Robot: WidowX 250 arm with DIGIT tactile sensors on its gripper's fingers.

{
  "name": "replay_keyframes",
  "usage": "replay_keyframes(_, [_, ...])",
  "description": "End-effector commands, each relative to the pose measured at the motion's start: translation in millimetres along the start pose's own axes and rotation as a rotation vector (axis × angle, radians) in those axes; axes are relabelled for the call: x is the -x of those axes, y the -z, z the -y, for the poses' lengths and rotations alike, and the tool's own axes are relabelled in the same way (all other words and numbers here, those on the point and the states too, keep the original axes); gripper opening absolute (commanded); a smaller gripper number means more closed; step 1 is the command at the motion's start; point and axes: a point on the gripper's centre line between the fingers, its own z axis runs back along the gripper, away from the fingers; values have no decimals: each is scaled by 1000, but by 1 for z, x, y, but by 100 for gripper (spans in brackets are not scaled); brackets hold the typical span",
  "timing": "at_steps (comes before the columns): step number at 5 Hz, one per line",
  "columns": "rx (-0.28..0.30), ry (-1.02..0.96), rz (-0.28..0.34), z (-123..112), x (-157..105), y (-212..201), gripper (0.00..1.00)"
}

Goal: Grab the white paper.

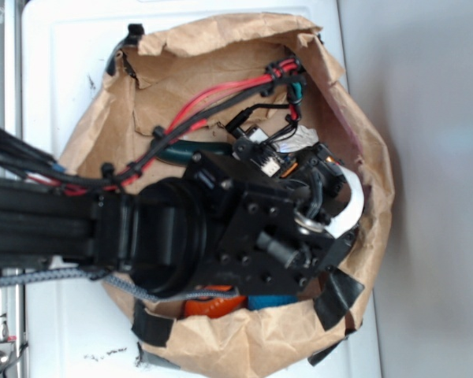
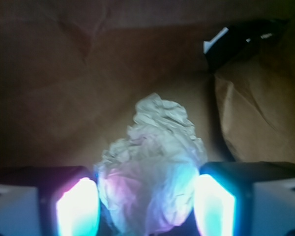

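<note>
In the wrist view the white paper, a wrinkled wad, lies between my gripper's two glowing pads. The left pad and the right pad both touch its sides, so the gripper is shut on it. The wad rests against the brown bag's floor. Seen from outside, the black gripper reaches down into the brown paper bag, and the wad shows in part beyond its body.
The bag's crumpled walls rise all around the gripper. An orange object and a blue one lie under the arm. Black tape patches hold the bag's rim. A bag fold stands right of the wad.
</note>
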Motion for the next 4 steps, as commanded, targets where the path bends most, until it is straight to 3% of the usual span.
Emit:
replay_keyframes(1, [18, -11, 58, -6, -8, -19, 0])
replay_keyframes(2, [18, -2, 59, -4, -7, -18, 0])
replay_keyframes(3, [74, 33, 46, -11, -2, -33, 0])
replay_keyframes(4, [237, 169, 5, -20, 1, -86, 0])
